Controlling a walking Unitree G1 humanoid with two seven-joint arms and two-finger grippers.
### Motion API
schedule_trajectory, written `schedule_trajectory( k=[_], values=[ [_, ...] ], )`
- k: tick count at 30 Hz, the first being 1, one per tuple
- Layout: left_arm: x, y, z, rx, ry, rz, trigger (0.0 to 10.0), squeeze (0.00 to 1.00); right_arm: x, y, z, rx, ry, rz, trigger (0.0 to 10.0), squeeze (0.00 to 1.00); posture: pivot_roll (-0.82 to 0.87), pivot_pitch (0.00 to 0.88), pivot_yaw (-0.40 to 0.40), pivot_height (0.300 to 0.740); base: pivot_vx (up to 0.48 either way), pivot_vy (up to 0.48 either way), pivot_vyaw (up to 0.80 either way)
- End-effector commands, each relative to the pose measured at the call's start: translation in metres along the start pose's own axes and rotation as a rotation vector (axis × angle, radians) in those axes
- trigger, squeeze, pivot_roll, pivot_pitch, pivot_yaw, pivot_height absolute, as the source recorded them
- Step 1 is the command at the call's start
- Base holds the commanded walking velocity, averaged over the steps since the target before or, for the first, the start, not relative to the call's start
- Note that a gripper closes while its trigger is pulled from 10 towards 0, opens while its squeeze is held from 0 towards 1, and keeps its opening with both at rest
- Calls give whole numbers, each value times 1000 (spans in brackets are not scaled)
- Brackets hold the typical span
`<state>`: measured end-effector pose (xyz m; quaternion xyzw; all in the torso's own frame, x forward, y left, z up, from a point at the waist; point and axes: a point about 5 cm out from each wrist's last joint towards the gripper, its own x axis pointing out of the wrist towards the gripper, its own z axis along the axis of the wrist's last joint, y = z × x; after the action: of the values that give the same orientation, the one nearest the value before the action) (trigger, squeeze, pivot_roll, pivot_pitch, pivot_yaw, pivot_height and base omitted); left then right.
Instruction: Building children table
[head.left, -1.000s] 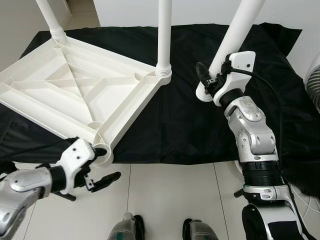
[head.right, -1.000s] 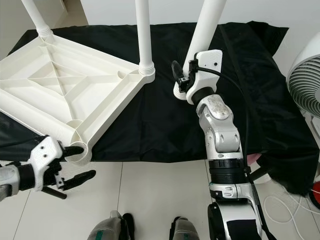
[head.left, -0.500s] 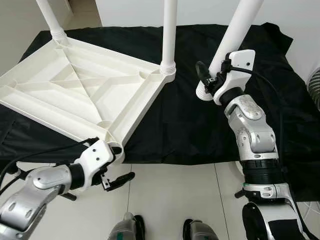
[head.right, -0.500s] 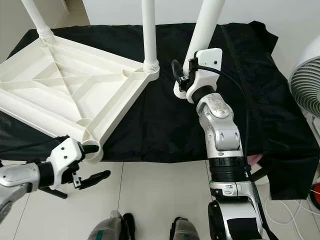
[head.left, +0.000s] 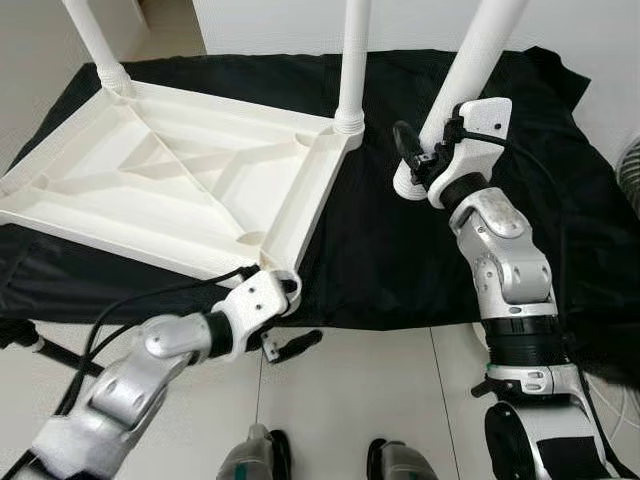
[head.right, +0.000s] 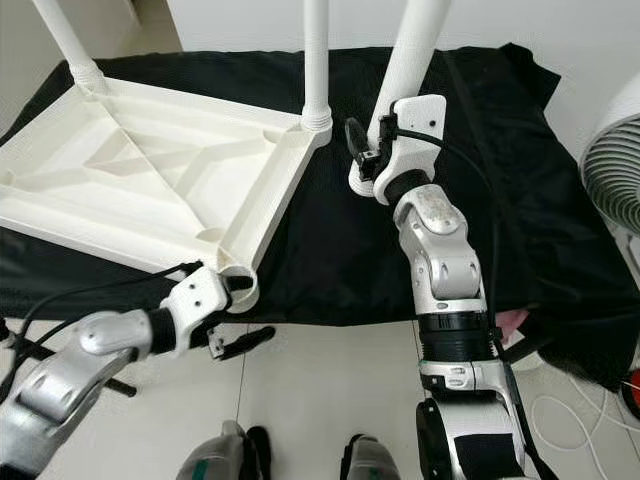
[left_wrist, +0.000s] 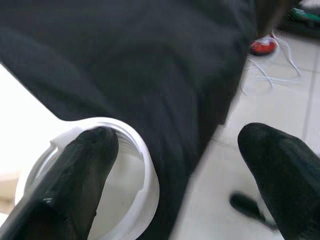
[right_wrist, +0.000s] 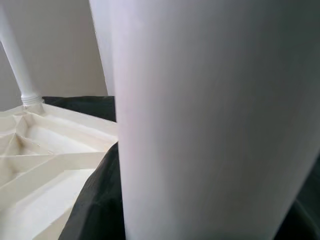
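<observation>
The white plastic table top (head.left: 180, 190) lies upside down on a black cloth (head.left: 400, 250). Two white legs (head.left: 352, 50) (head.left: 95, 40) stand in its far corner sockets. My left gripper (head.left: 303, 310) is open at the near corner socket (head.left: 283, 283): one finger (left_wrist: 85, 170) reaches inside the ring, the other hangs over the floor. My right gripper (head.left: 425, 160) is shut on a loose white leg (head.left: 470, 60). This leg leans to the right, its threaded end just above the cloth, to the right of the table. In the right wrist view the loose leg (right_wrist: 210, 115) stands close.
White tiled floor (head.left: 380, 390) runs along the cloth's near edge, with my feet (head.left: 260, 460) below. A white fan (head.right: 615, 160) stands at the far right, with a white cable (head.right: 560, 410) on the floor near it. A black cable trails from my left arm.
The table top has swung round, its near corner sliding to the right, with my left gripper's finger moving along in the socket. The right arm and its leg have stayed put.
</observation>
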<state>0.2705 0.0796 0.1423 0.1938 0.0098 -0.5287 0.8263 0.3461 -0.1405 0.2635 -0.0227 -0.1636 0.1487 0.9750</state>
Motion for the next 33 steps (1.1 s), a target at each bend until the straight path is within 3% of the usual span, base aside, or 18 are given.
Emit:
schedule_trajectory(
  k=[1,9,14,17,19,22,26,28,31,33],
  values=[
    [10,-6,1,29,1,-32,10000,0,2,4,5,1,-20,14,10000,0,-27,156,97,740,0,0,0],
    [5,-2,28,58,-57,-66,10000,0,-1,1,4,-4,-17,-2,10000,0,-32,158,112,740,0,0,0],
    [2,7,49,79,-125,2,10000,0,1,2,3,-1,-19,6,10000,0,-13,155,110,740,0,0,0],
    [1,9,51,96,-131,20,10000,0,2,3,4,-1,-20,9,10000,0,-13,155,110,740,0,0,0],
    [1,9,51,96,-131,20,10000,0,2,3,4,-1,-20,9,10000,0,-13,155,110,740,0,0,0],
    [-13,19,45,136,-103,81,10000,0,3,4,5,-3,-30,23,10000,0,-7,151,104,740,0,0,0],
    [-27,23,31,155,-52,81,10000,0,0,8,7,-1,-48,56,10000,0,-9,149,103,740,0,0,0],
    [-30,25,29,140,-43,85,10000,0,-1,9,7,2,-52,65,10000,0,-9,149,103,740,0,0,0],
    [-45,28,20,37,-49,86,10000,0,-9,8,3,17,-35,52,10000,0,-15,145,106,740,0,0,0],
    [-49,29,16,36,-37,88,10000,0,-12,6,1,17,-29,44,10000,0,-19,140,107,740,0,0,0]
  ],
)
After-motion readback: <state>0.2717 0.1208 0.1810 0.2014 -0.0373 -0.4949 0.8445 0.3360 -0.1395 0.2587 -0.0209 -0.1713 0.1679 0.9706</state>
